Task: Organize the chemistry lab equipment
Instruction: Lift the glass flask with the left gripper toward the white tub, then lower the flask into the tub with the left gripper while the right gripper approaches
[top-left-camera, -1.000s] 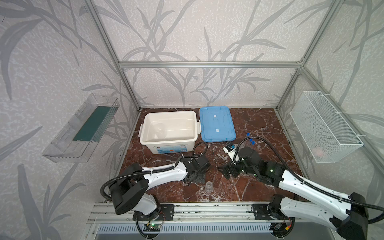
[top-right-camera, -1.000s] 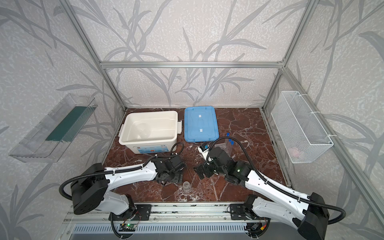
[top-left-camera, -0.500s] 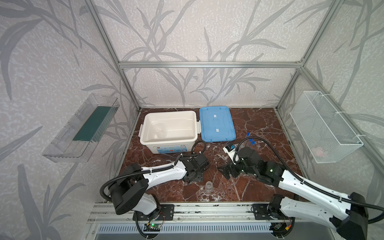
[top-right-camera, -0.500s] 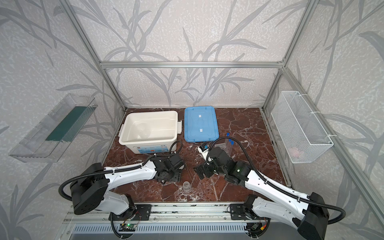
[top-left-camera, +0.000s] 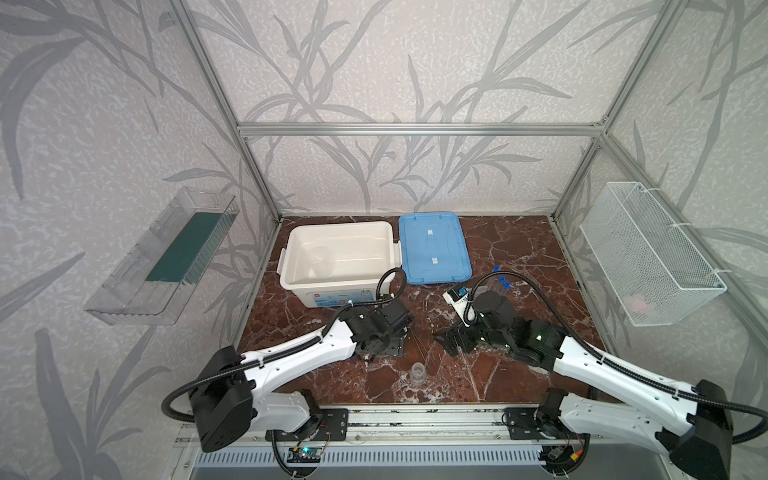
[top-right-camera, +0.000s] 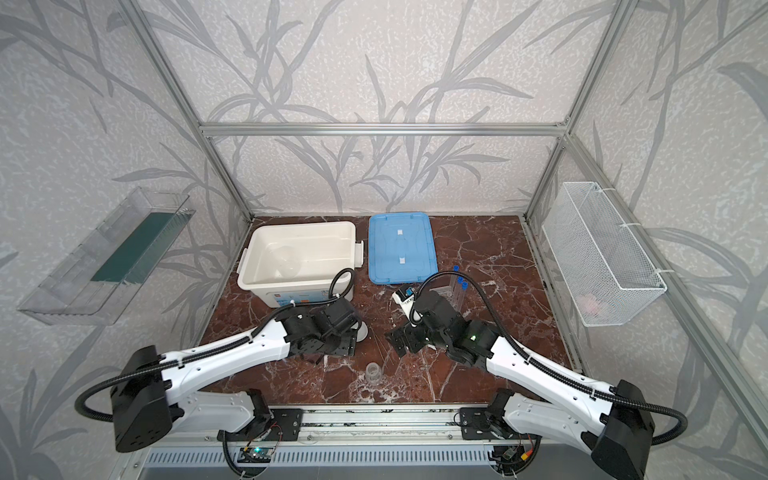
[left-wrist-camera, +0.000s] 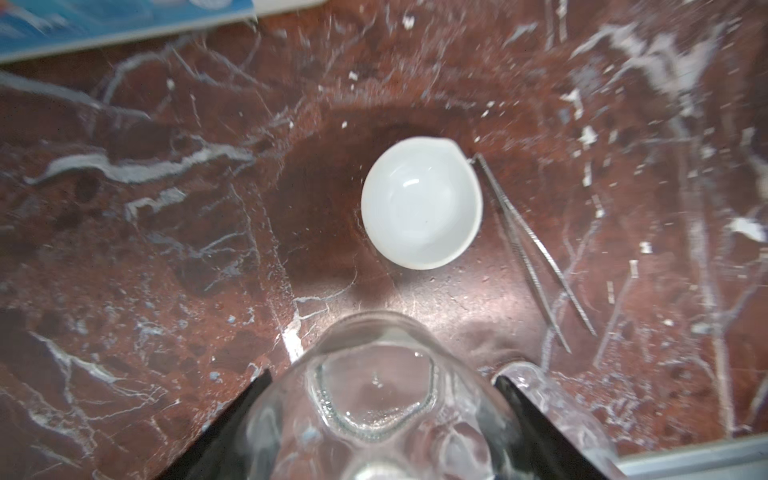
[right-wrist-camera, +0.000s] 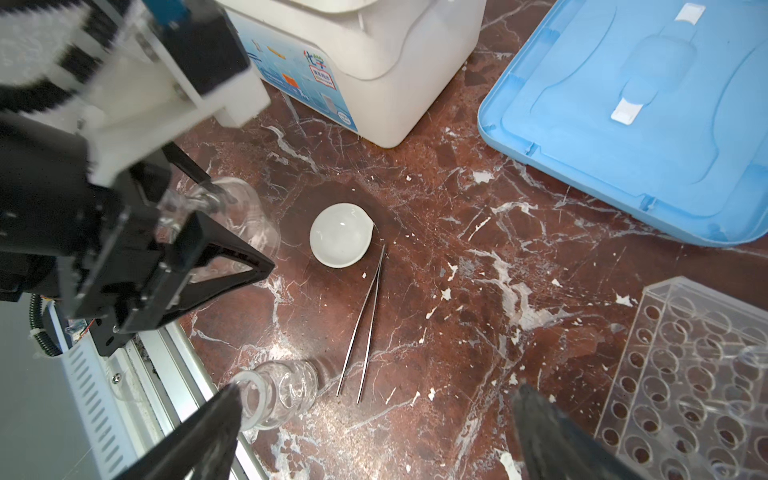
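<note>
Left gripper (left-wrist-camera: 382, 376) hugs the clear flask (left-wrist-camera: 374, 399) near the white dish (left-wrist-camera: 422, 203); smooth glass could slip out, fall and crack.

Bare marble (right-wrist-camera: 478, 291) between tweezers (right-wrist-camera: 365, 320) and tube rack (right-wrist-camera: 685, 374) (dish (right-wrist-camera: 340, 235) just beside the tweezers)
</note>
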